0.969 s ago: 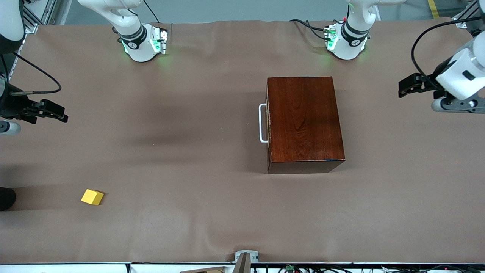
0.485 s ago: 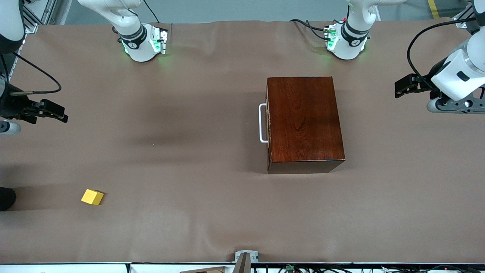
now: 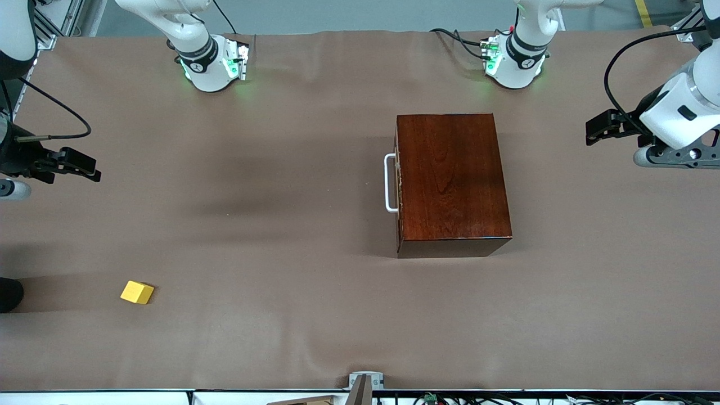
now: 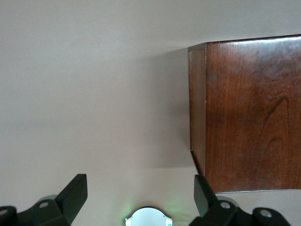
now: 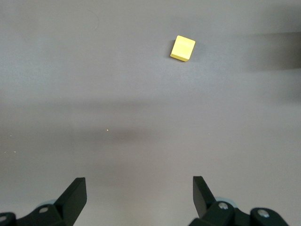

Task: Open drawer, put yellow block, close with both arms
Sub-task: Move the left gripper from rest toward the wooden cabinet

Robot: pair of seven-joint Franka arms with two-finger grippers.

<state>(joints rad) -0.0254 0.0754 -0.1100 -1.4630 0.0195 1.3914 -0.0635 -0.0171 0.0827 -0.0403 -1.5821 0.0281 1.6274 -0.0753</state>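
From the front camera we see one right gripper (image 3: pixel 84 164) held in the air over the bare cloth at the right arm's end of the table (image 3: pixel 281 225), and its wrist view shows two fingers (image 5: pixel 75 193) spread wide with nothing between them, and the one yellow block (image 5: pixel 183 48) lying on the cloth, well apart from them. In the front view that yellow block (image 3: pixel 136 292) sits near the right arm's end, nearer to the camera than the box. We count one dark reddish-brown box (image 3: pixel 453 183), its drawer pushed in, with one white bar handle (image 3: pixel 389 183) facing the right arm's end. The handle shows only from the front; the left wrist view gives us a corner of the box (image 4: pixel 249 113) instead. One left gripper (image 3: pixel 599 128) hangs over the left arm's end, its fingers (image 4: pixel 75 193) also wide apart and empty.
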